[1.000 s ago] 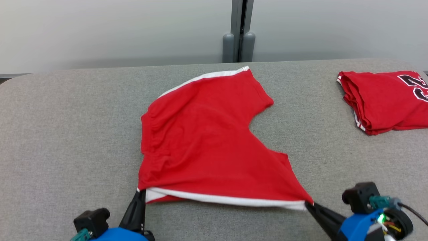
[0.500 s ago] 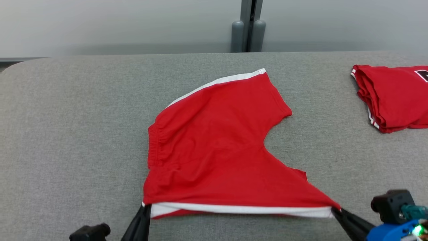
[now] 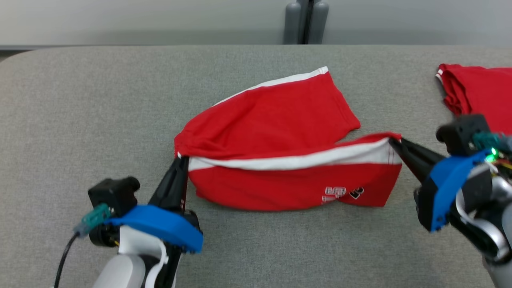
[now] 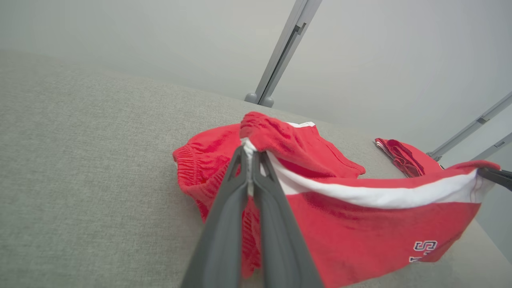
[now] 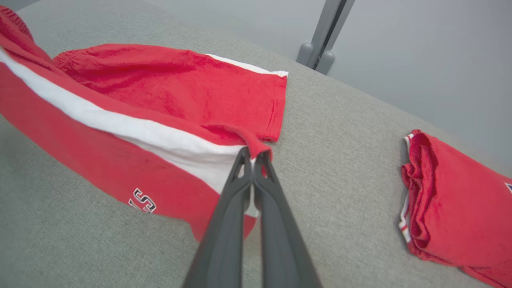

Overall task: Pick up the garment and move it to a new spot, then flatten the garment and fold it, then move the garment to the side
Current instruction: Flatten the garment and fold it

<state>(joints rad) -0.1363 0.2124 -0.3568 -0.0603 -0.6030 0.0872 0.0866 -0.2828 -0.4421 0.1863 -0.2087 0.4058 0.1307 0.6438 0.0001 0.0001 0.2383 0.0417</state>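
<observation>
Garment: red shorts, mid-way across the grey padded table, well clear of every edge. The far leg lies flat on the cloth top. The near leg is raised off the surface, strung taut between the two grippers and hanging like a curtain, its lower edge touching the table.

A second red piece, already folded, sits well apart at the far right. It's probably a finished item, and that may be the "side" spot.

Left gripper: fingers pressed together, pinching the waistband-end corner of the raised edge; the left wrist view shows fabric clamped right at the tips. Right gripper: also pressed together, pinching the hem-end corner, confirmed in the right wrist view.

A white side stripe runs along the held edge between the tips. Small lettering shows on the hanging panel near the hem.

Progress call:
- Relocating looks done, and flattening probably is too, since the far leg is smooth.
- The fold is mid-way: near leg lifted, not yet laid over the far one.
- Left to do: carry the held edge across, line up the leg edges, let go, maybe one more fold, then shift the bundle aside.
</observation>
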